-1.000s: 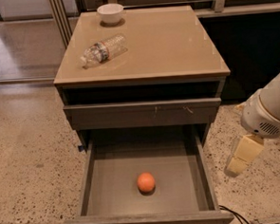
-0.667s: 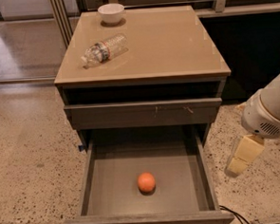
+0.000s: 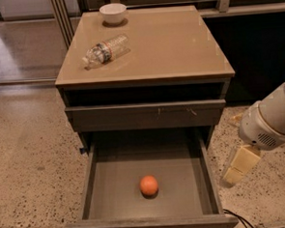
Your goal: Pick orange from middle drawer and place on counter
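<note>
The orange lies on the flat bottom of the open middle drawer, near the front and a little right of centre. The glossy tan counter tops the dark cabinet above it. My gripper hangs from the white arm at the right, outside the drawer's right wall and over the floor, level with the orange. It holds nothing.
A clear plastic bottle lies on its side on the counter's left part. A white bowl stands at the counter's back left. A shut grey drawer front sits above the open drawer. Speckled beige floor surrounds the cabinet.
</note>
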Controlling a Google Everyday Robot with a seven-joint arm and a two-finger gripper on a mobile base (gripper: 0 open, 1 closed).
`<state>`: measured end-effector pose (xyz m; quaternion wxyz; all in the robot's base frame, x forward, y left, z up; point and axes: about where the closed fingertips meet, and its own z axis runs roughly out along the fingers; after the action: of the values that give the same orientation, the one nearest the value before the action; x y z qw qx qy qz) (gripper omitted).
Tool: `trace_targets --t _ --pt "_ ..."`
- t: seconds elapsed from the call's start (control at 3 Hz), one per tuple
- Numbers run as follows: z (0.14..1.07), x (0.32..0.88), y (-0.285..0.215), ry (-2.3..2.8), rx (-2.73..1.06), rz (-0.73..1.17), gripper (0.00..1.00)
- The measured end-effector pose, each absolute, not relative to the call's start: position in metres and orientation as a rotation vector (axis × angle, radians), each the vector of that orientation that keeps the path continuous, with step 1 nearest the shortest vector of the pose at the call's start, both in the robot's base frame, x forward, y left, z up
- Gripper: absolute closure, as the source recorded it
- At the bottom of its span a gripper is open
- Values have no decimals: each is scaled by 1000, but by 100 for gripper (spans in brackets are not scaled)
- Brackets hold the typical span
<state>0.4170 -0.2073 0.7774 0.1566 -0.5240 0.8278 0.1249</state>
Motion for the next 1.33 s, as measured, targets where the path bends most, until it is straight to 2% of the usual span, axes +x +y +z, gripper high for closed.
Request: trace_targets --t 0.33,0.67,1.33 --pt "749 411 -174 2329 -1474 488 0" --pt "724 413 -147 2328 -1437 469 0" --pt "670 429 -123 2409 -1328 195 0"
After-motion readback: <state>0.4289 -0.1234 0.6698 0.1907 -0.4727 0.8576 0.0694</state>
